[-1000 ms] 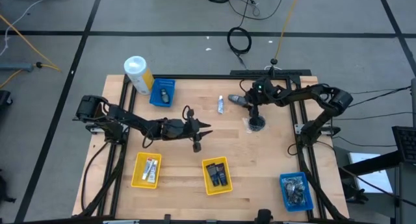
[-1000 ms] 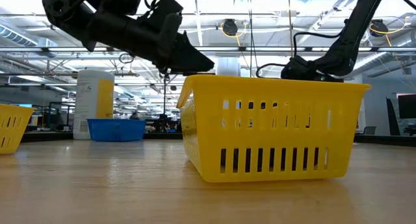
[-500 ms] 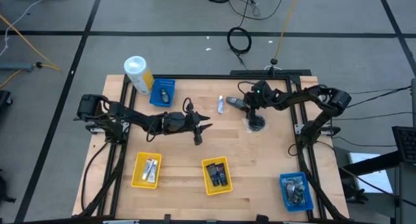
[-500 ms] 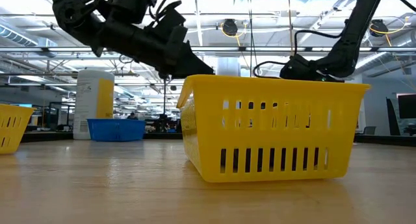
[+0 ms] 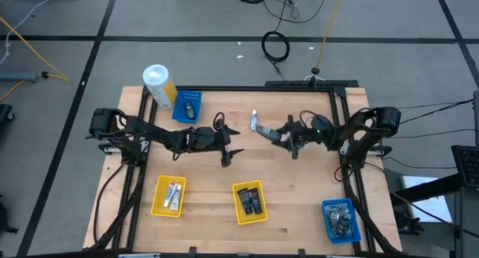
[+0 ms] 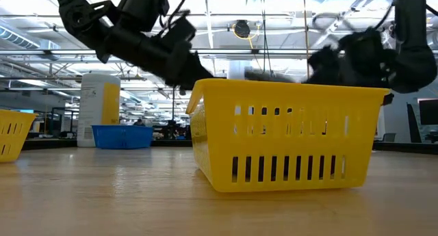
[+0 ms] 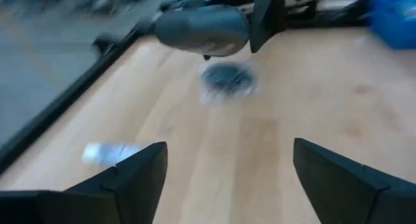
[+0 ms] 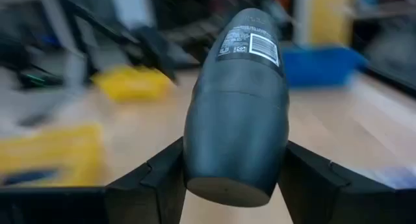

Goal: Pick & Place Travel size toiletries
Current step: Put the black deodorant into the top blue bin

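Observation:
My right gripper (image 5: 284,136) hangs over the table's middle right, shut on a dark bottle (image 5: 268,132) with a barcode label (image 8: 255,45). My left gripper (image 5: 233,147) stands open a little to the left of it, fingers (image 7: 133,178) pointing at the bottle (image 7: 203,29), nothing between them. A thin white tube (image 5: 254,121) lies flat on the wood just beyond the bottle. A roundish grey packet (image 7: 226,78) lies on the table under the bottle. My right gripper pinches the bottle's broad end (image 8: 195,165) between its two fingers, one on each side. The fingers come in about level from the table's right and lie along the bottle. The bottle is lifted clear of the table, its narrower end toward my left gripper.
A blue tray (image 5: 187,106) with a dark item and a white-and-yellow canister (image 5: 159,84) stand at the far left. Two yellow trays (image 5: 169,195) (image 5: 249,201) sit near the front edge. A blue tray (image 5: 340,218) with grey packets is at the front right.
My right gripper has tipped from pointing down to about level and pulled back toward the table's near edge. The dark bottle, which lay on the wood by the white tube, is now lifted clear and carried along.

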Robot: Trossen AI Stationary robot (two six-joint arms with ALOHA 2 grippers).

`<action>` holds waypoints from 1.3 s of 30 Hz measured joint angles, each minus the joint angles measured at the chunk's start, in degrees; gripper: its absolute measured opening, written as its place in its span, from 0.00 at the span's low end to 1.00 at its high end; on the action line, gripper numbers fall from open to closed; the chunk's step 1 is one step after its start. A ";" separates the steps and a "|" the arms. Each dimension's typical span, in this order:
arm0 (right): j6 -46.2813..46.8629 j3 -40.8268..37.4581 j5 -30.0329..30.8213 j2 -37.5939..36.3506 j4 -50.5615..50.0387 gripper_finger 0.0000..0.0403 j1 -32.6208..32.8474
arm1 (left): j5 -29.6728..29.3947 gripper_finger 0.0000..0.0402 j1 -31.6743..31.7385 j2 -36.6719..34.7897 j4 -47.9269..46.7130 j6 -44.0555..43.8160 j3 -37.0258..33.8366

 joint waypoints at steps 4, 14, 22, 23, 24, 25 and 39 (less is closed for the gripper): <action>1.76 1.65 -2.23 0.00 6.55 0.49 7.15 | 7.63 0.83 -0.73 2.18 11.31 8.79 0.04; -0.97 7.12 -2.51 -0.02 6.97 0.49 15.82 | 17.76 0.81 -1.67 6.15 24.06 17.62 7.72; -1.02 7.19 -2.54 -0.02 6.21 0.49 15.75 | 27.44 0.81 -3.01 6.13 18.76 17.66 11.34; -1.02 7.19 -2.47 -0.02 6.25 0.49 15.75 | 26.67 0.81 -3.14 6.13 18.71 17.97 11.40; -1.02 7.19 -2.40 -0.02 6.31 0.49 15.75 | 25.91 0.81 -3.21 6.13 18.70 18.22 11.41; -1.02 7.19 -2.39 -0.02 6.37 0.49 15.75 | 25.39 0.81 -3.23 6.13 18.73 18.42 11.41; -2.83 8.50 -2.60 -0.02 6.16 0.49 17.26 | 24.52 0.81 -2.89 9.64 18.94 17.31 14.44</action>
